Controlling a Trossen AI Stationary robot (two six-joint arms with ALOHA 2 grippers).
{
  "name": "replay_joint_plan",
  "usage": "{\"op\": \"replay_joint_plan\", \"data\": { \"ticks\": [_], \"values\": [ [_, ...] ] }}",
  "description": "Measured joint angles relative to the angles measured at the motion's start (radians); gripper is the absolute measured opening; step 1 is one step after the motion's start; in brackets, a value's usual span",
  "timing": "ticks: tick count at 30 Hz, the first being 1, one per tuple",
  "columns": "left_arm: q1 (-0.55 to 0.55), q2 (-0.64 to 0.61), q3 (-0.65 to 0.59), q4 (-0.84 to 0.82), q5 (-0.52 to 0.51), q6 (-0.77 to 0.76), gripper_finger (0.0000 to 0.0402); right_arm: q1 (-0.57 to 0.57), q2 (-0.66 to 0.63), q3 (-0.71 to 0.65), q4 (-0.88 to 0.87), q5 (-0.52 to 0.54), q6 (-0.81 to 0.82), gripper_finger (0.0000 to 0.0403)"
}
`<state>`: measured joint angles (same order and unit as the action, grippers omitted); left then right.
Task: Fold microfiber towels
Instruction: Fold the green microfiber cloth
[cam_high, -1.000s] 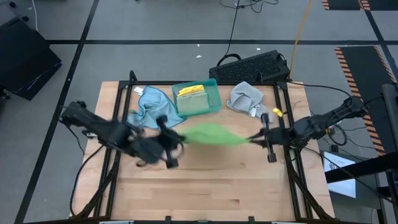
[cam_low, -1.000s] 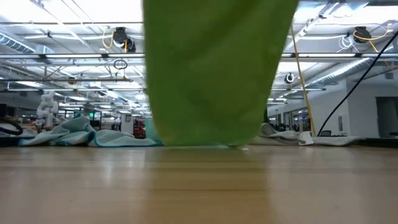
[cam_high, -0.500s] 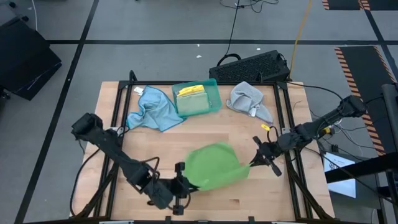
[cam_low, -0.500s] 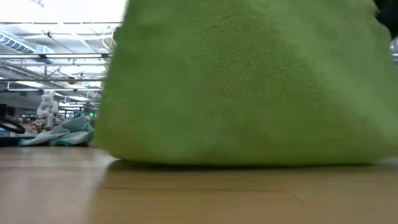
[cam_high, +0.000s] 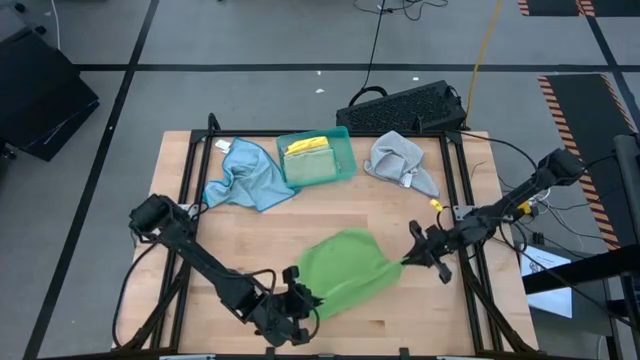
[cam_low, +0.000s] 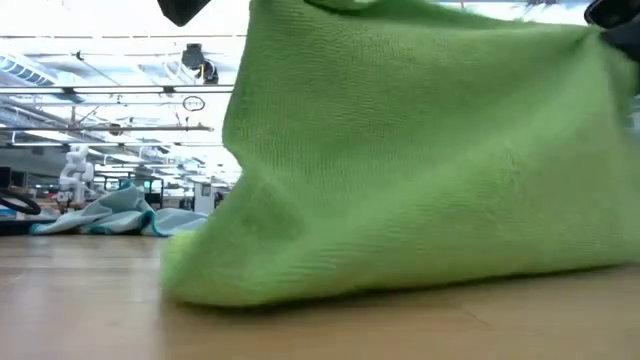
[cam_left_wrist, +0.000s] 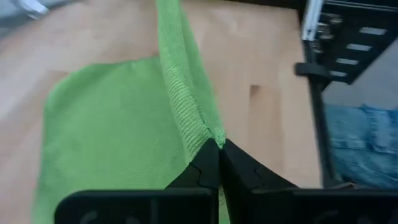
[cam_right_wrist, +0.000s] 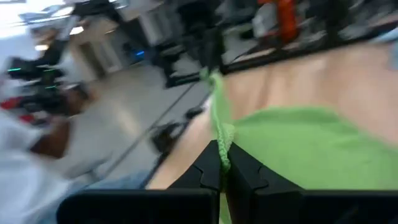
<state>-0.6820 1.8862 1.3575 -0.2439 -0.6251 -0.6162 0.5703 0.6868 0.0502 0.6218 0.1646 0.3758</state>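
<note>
A green microfiber towel (cam_high: 340, 268) is stretched between my two grippers over the near middle of the table. My left gripper (cam_high: 306, 300) is shut on its near-left corner and my right gripper (cam_high: 406, 262) on its right corner. The towel's far part (cam_high: 345, 243) lies on the wood, and in the low view its lower edge (cam_low: 290, 292) rests on the table. A light blue towel (cam_high: 240, 175) lies crumpled at the far left, a grey towel (cam_high: 398, 158) at the far right, and a yellow towel (cam_high: 308, 150) in a teal tray (cam_high: 343, 136). My left gripper pinches a corner of the green towel (cam_left_wrist: 210, 135) between its two shut fingers, slanting down from the table's left. The held edge rises clear of the table while the cloth beyond it lies on the wood. My right gripper pinches the opposite corner (cam_right_wrist: 222, 134) between its shut fingers, coming in about level from the table's right. The edge runs away from the fingers, raised, with the cloth beside it sloping down to the table.
A black case (cam_high: 405, 105) sits beyond the table's far edge, right of the middle. Black frame rails (cam_high: 190, 180) run along both sides. Bare wood (cam_high: 250, 230) lies between the green towel and the towels at the back.
Both grippers have come down and toward the table's near edge, the left one the farther, carrying the green towel. The towel, which hung stretched between them over mid-table, now has its lower part laid on the wood. Both stayed shut.
</note>
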Motion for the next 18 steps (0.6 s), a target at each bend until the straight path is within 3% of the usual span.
{"op": "replay_joint_plan", "data": {
  "ticks": [4,10,16,18],
  "values": [
    [0.006,-0.011,0.0,-0.059,-0.082,0.057,0.0007,-0.02,0.002,0.049,-0.008,0.101,-0.155,0.0002],
    [0.085,-0.147,0.001,-0.136,-0.261,0.202,0.0007,-0.116,0.003,0.214,0.001,0.203,-0.436,0.0002],
    [0.227,-0.36,0.001,-0.144,-0.322,0.48,0.0007,-0.307,0.001,0.445,-0.1,0.195,-0.621,0.0002],
    [0.292,-0.437,0.001,-0.147,-0.319,0.548,0.0007,-0.383,0.003,0.526,-0.163,0.146,-0.629,0.0002]
  ]
}}
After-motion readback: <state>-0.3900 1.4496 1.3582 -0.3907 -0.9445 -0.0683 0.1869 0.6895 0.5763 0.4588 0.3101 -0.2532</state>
